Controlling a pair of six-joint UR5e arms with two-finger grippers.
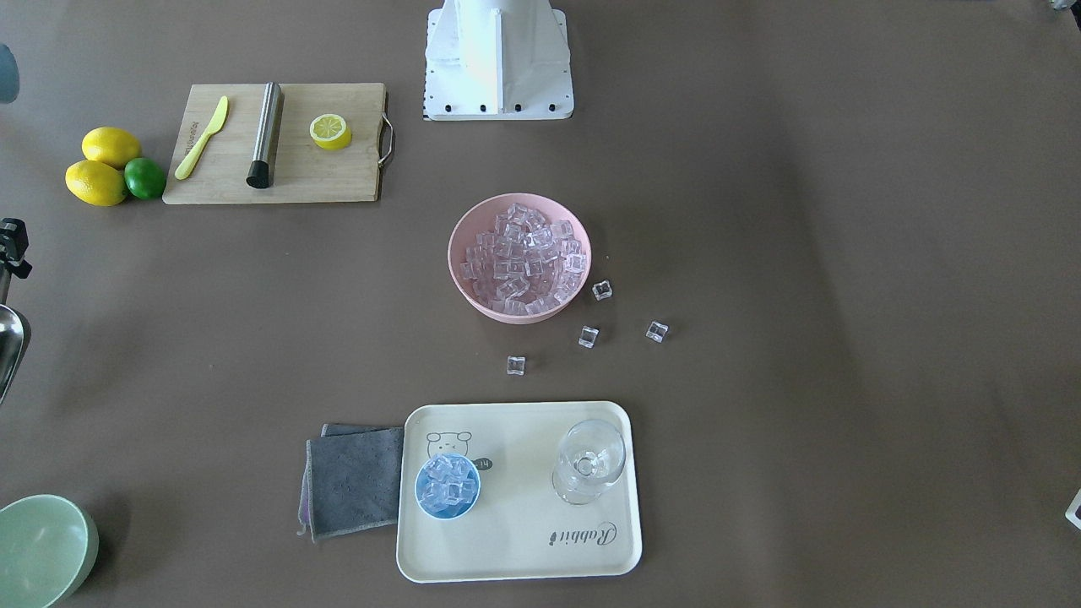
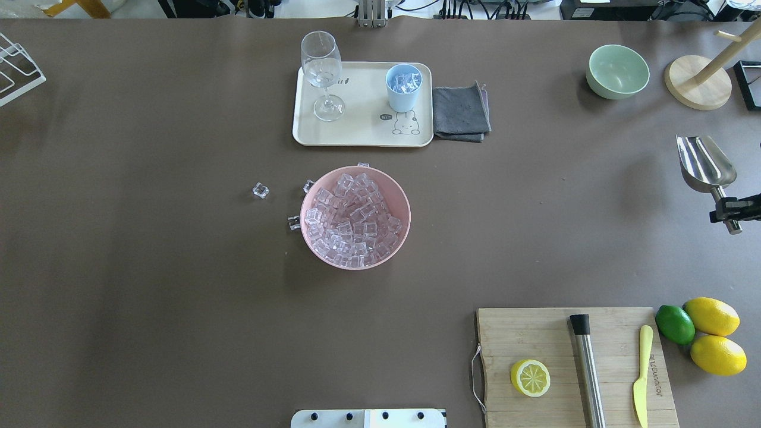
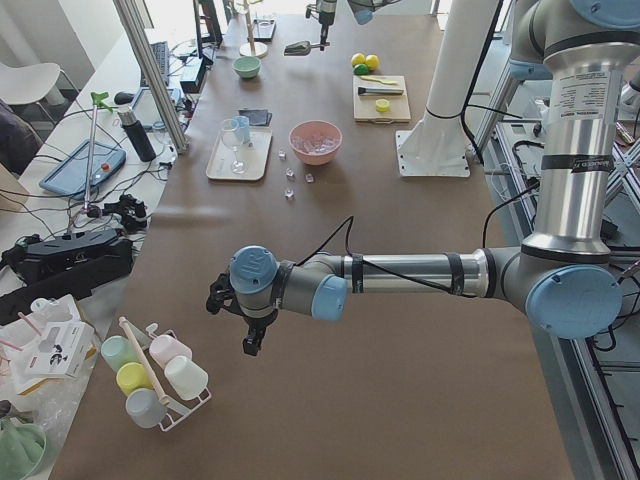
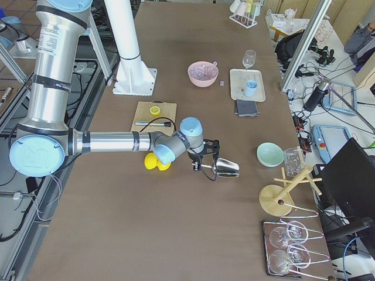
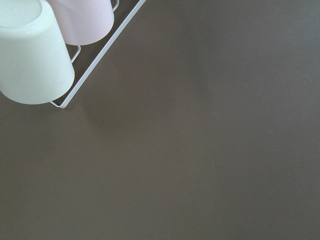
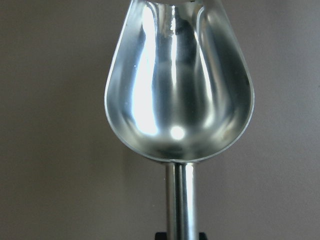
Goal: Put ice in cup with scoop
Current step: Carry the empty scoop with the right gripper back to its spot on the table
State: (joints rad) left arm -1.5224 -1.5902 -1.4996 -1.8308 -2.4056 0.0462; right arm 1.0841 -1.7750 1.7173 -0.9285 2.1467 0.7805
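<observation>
My right gripper (image 2: 732, 211) is shut on the handle of the silver scoop (image 2: 706, 163) and holds it above the table's far right edge. The right wrist view shows the scoop's trough (image 6: 177, 85) empty. The light-blue cup (image 2: 403, 87) stands on the cream tray (image 2: 357, 134) with ice cubes in it. The pink bowl (image 2: 357, 265) at mid-table is full of ice (image 2: 354, 217). Several loose cubes (image 1: 589, 336) lie on the table beside the bowl. My left gripper (image 3: 250, 335) shows only in the exterior left view, near a cup rack; it is open.
A stemmed glass (image 2: 321, 65) stands on the tray, with a grey cloth (image 2: 461, 112) beside it. A cutting board (image 2: 535, 333) holds a steel cylinder (image 2: 587, 368), a lemon half and a yellow knife. A pale-green bowl (image 2: 617, 71) and a wooden stand (image 2: 698, 83) are at the far right.
</observation>
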